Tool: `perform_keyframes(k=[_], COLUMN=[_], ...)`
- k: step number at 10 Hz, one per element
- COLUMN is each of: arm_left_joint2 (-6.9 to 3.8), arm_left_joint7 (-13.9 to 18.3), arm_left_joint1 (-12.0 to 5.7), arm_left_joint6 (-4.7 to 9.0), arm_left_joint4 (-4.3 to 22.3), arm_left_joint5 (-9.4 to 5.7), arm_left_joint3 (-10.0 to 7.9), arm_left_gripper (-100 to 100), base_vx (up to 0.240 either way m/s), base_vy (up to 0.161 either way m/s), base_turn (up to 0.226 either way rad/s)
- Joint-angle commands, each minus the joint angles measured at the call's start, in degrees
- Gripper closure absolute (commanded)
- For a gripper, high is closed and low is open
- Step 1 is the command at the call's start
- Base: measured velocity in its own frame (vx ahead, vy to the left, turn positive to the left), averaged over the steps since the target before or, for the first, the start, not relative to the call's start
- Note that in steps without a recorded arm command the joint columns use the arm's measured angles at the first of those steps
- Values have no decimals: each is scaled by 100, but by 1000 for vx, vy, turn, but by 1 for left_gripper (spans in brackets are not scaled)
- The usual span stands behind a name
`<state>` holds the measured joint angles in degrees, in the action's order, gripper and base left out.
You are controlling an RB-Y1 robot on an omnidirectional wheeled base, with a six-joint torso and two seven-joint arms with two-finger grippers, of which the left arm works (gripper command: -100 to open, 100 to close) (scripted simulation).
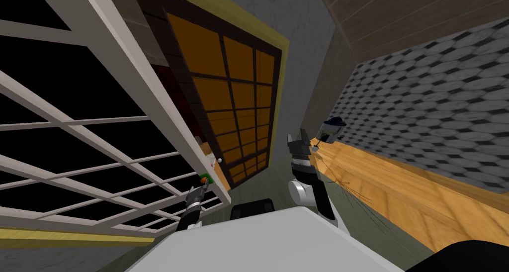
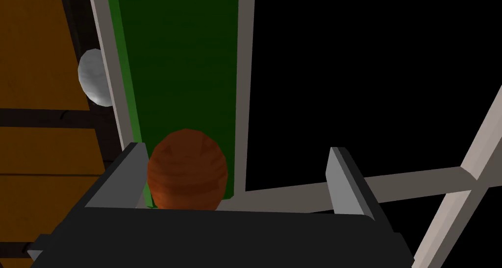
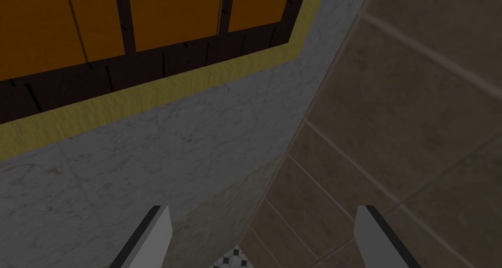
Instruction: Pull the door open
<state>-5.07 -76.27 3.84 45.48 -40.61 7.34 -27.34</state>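
The door is a white lattice frame around black panes, and it stands swung out toward me on the left. At its edge a round orange-brown knob sits on a green plate. My left gripper is open around the knob, which lies close against one finger and well apart from the other. In the head view the left gripper is right below the knob. A pale grey knob sticks out from the orange panelled surface behind the door's edge. My right gripper is raised beside me, open and holding nothing.
An orange panelled surface in a dark frame stands behind the door's edge. A long wooden counter runs along the patterned grey wall on the right, with a small dark blue and white object at its far end.
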Motion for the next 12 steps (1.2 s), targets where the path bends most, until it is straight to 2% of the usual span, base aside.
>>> perform_keyframes(k=[1,5,12], arm_left_joint2=[-121,-166,-166], arm_left_joint7=[149,389,389], arm_left_joint1=[60,181,181], arm_left_joint6=[-2,-8,-8], arm_left_joint4=[162,220,220], arm_left_joint5=[-105,-186,-186], arm_left_joint3=[-113,-127,-127], arm_left_gripper=[100,100,100], base_vx=[-60,-108,-11], base_vy=[6,-21,-1], base_turn=[13,16,5])
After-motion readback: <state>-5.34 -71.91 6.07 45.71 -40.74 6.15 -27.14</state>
